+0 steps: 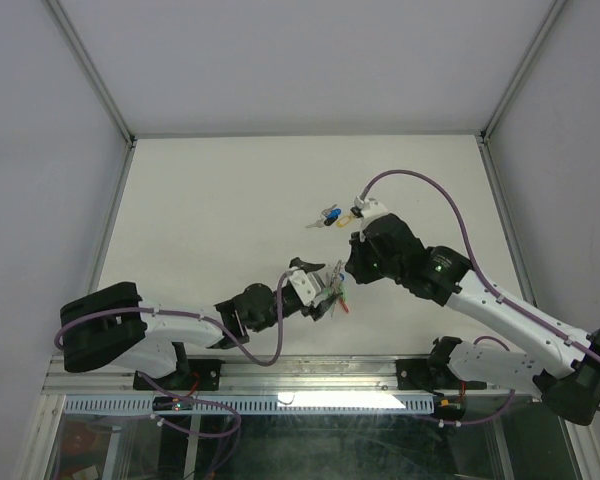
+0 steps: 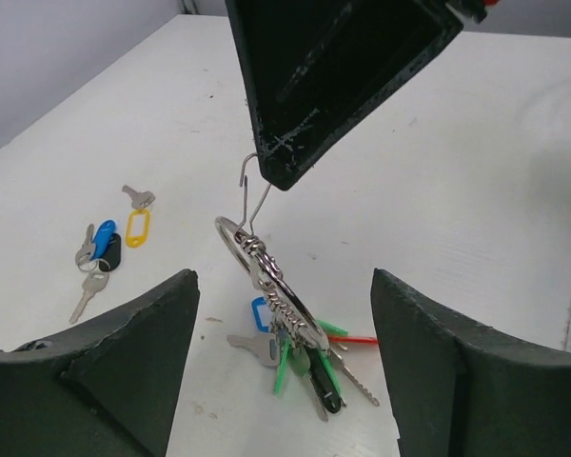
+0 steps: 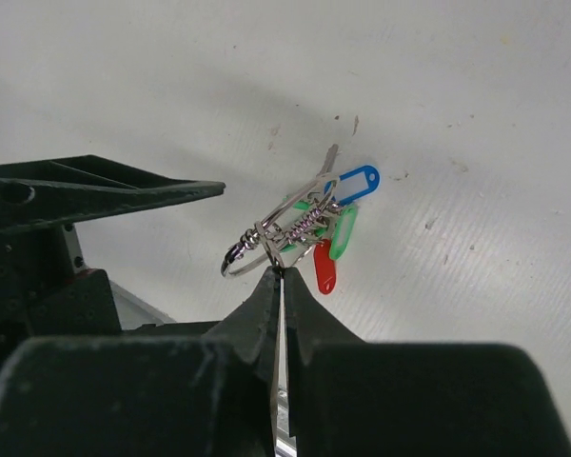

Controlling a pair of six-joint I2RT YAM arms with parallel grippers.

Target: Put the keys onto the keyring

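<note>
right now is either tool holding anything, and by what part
The right tool pinches the keyring by its thin wire end. The left tool is open, holding nothing.

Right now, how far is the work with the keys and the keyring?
Done: the right gripper pinches the keyring by its wire. In hand: the left gripper stands open around it. Left: a few keys lie loose on the table, the others threaded.

- Top view: the keyring [image 1: 332, 292] is a tiny tangle between the arms, its wire too fine to trace.
- Left wrist view: the right gripper [image 2: 278, 176] runs off the top edge, and its tip covers the wire's end.
- The left gripper [image 2: 283, 281] has both fingers [image 2: 124, 381] cut by the bottom edge.
- Among the keys [image 2: 105, 246], the blue head hides part of a dark tag.
</note>
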